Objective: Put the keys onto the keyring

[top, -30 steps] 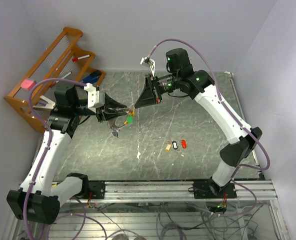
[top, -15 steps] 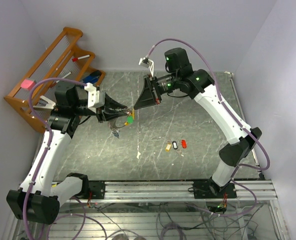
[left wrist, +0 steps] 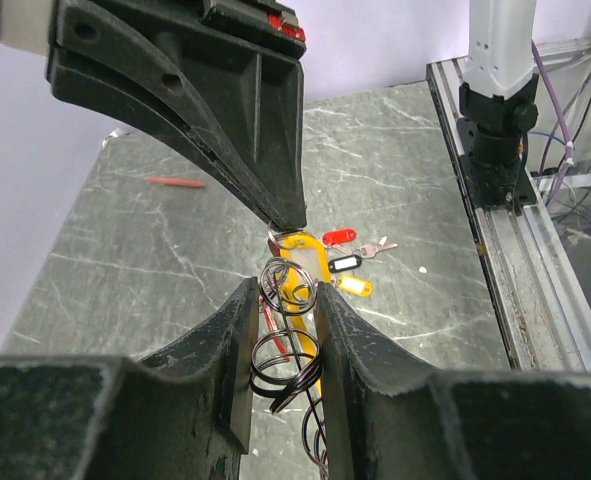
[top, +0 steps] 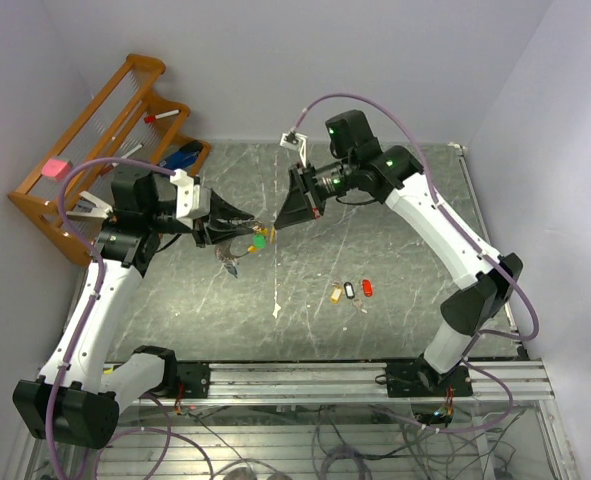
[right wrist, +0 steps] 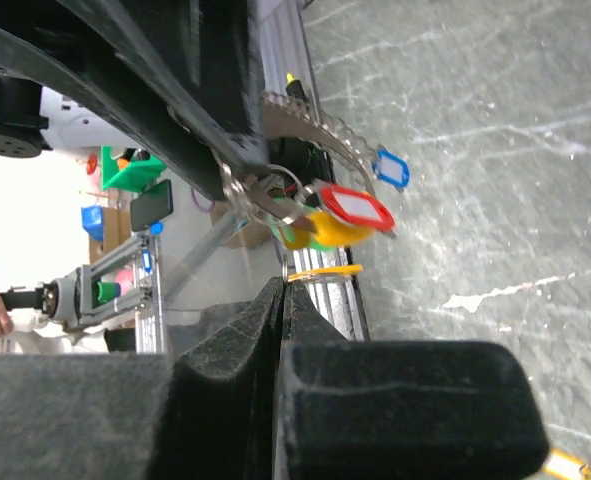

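We are holding the keyring (left wrist: 287, 352) in the left gripper (left wrist: 283, 292). Its fingers (left wrist: 237, 340) are standing partly closed, with the silvery wire coils pinched between them. The orange-yellow band (left wrist: 302, 272) is sticking out past the tips toward 12 o'clock in the left wrist view. The right gripper (left wrist: 285, 212) is pressed fully closed, and its tip is touching the top of that band. Whether it is actually pinching the band we cannot tell.

In the top view the two grippers are meeting above the table (top: 395, 200), a little left of its middle. A green tag (top: 259, 240) is hanging just beside them at 7 o'clock. In the right wrist view a red-framed tag (right wrist: 358, 208) is dangling from the bunch.

Three loose keys are lying side by side on the table, well apart from the grippers at about 4 o'clock: a yellow-tagged key (top: 335, 294), a black-and-white one (top: 350, 290) and a red one (top: 367, 288). A red pen (left wrist: 175, 181) is lying at 10 o'clock in the left wrist view. A wooden rack (top: 95, 130) is standing off the table's 10 o'clock corner.
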`<move>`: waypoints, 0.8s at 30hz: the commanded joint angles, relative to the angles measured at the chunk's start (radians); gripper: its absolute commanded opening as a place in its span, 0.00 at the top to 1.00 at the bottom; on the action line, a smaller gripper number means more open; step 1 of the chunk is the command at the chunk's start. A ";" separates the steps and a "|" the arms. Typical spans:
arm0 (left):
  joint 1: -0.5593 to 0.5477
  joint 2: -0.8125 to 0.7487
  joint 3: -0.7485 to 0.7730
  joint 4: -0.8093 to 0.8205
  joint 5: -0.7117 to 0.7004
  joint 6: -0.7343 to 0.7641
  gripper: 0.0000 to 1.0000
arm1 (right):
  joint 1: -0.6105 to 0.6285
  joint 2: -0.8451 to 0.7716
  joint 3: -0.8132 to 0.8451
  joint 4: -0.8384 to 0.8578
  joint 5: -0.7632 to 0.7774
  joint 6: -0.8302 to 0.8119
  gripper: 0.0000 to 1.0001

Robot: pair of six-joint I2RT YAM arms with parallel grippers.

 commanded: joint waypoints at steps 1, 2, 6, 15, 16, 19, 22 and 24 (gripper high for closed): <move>-0.008 -0.017 0.030 -0.099 0.021 0.118 0.93 | -0.040 -0.080 -0.149 0.095 0.026 0.023 1.00; -0.008 -0.018 0.035 -0.107 0.022 0.121 0.93 | -0.045 -0.087 -0.194 0.105 0.025 0.023 1.00; -0.007 -0.024 0.055 -0.130 0.056 0.089 0.93 | -0.067 -0.117 -0.326 0.166 0.025 0.027 1.00; -0.010 -0.003 0.127 -0.121 0.144 -0.035 0.93 | -0.091 -0.104 -0.441 0.234 0.020 0.016 1.00; -0.010 -0.006 0.118 -0.127 0.125 -0.020 0.93 | -0.092 -0.106 -0.428 0.231 0.015 0.017 1.00; -0.010 -0.014 0.098 -0.158 0.039 0.066 0.93 | -0.095 -0.120 -0.382 0.226 -0.012 0.041 1.00; -0.010 -0.026 0.069 -0.133 -0.072 0.103 0.93 | -0.095 -0.126 -0.329 0.242 -0.064 0.086 1.00; -0.009 -0.034 0.051 -0.096 -0.129 0.101 0.93 | -0.095 -0.137 -0.316 0.298 -0.103 0.136 1.00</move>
